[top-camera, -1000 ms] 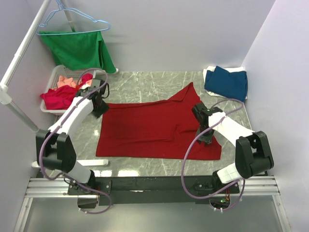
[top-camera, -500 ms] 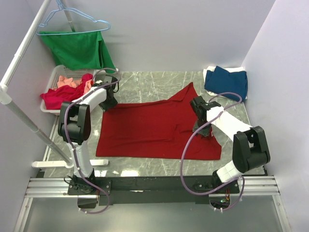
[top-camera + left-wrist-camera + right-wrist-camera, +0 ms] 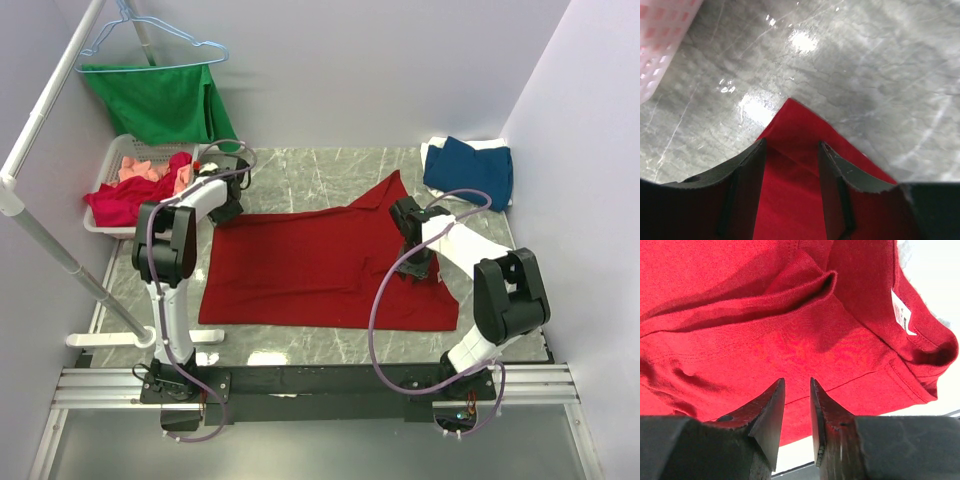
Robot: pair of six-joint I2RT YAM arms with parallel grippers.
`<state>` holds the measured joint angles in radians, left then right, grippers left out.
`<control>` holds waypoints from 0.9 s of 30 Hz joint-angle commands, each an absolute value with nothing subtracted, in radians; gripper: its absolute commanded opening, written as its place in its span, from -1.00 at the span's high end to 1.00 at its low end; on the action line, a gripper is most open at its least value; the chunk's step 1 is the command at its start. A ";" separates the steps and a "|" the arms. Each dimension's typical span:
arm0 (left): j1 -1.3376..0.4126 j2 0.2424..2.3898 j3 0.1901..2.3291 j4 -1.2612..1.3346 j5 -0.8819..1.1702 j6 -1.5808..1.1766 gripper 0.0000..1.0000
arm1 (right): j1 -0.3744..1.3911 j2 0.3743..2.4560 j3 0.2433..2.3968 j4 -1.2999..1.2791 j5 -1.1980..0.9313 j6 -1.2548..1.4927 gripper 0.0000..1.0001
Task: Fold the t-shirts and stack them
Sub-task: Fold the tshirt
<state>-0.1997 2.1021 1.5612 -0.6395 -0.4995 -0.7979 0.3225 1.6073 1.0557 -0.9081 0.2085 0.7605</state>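
**Item 1, left gripper** [image 3: 792, 145]: jaws parted with a clear gap, nothing clasped. It is poised over the pointed corner of the deep-red t-shirt [image 3: 790, 125], whose tip pokes out past the fingertips toward 12 o'clock in the wrist view. Whether the fingers touch the cloth cannot be told. In the top view this gripper [image 3: 228, 207] sits at the shirt's 10 o'clock corner.

**Item 2, right gripper** [image 3: 797, 382]: jaws narrowly parted, no cloth seen in the slit. It sits just above rumpled red fabric, with a folded ridge at 12 o'clock and a white label [image 3: 902, 312] at 2 o'clock. In the top view it [image 3: 413, 262] is at the shirt's 3 o'clock side.

**Item 3, deep-red t-shirt** [image 3: 310, 265]: spread mostly flat at the centre of the grey marbled table [image 3: 300, 180], with one sleeve pointing to 1 o'clock.

**Item 4, dark blue t-shirt** [image 3: 470, 170]: folded, at the table's 1 o'clock corner, lying on a white t-shirt [image 3: 493, 144].

**Item 5, white basket** [image 3: 115, 155]: at 10 o'clock, holding a crimson t-shirt [image 3: 120, 200] and a salmon-pink t-shirt [image 3: 140, 168].

**Item 6, green garment** [image 3: 160, 100]: on a light-blue hanger [image 3: 150, 25], at 11 o'clock.
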 commanded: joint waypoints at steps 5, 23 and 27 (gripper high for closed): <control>-0.199 2.144 1.635 -0.609 -0.569 -0.770 0.00 | 0.324 1.621 1.086 -0.897 0.206 0.752 0.33; -0.181 2.191 1.683 -0.623 -0.572 -0.750 0.64 | 0.322 1.655 1.111 -0.913 0.206 0.756 0.39; -0.181 2.174 1.703 -0.650 -0.594 -0.752 0.63 | 0.327 1.666 1.120 -0.911 0.204 0.758 0.40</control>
<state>-0.1883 2.1780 1.6497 -0.6197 -0.5514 -0.7601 0.3225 1.6527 1.0794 -0.9070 0.1959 0.7605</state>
